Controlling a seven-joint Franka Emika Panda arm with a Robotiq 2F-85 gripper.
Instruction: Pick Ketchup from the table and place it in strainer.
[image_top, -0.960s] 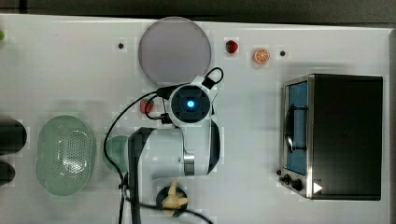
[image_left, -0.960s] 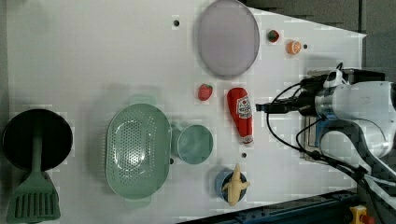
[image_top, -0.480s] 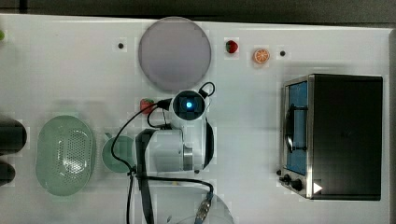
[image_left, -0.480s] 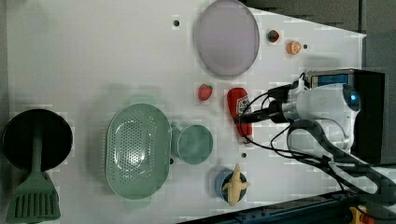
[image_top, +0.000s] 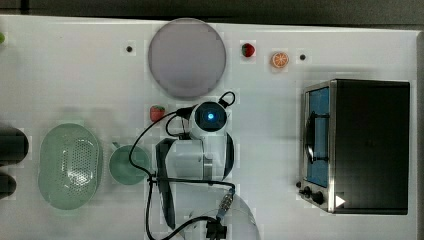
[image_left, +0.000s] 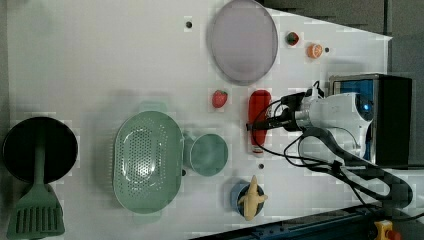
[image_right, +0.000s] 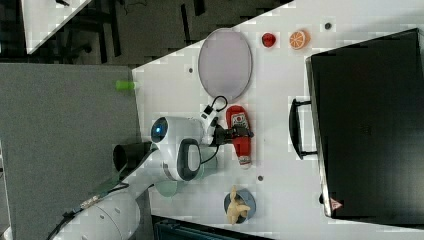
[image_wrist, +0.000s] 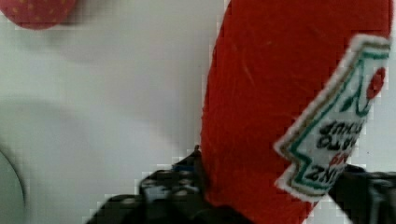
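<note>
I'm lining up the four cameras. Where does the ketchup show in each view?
Top view: not visible, under the arm.
Left view: ketchup right of the strawberry, below the plate.
Right view: below the plate.
Wrist view: red, labelled, near the strawberry.
Shared landmark: the plate.

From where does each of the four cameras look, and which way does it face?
Top view: overhead, facing straight down on the table; the arm shows from above.
Left view: high, looking down obliquely; the arm enters from the left view's right.
Right view: high, oblique; the arm enters from the right view's lower left.
Wrist view: on the wrist, close over the Ketchup; the gripper shows.
Shared: left and right views both show Ketchup and plate.
</note>
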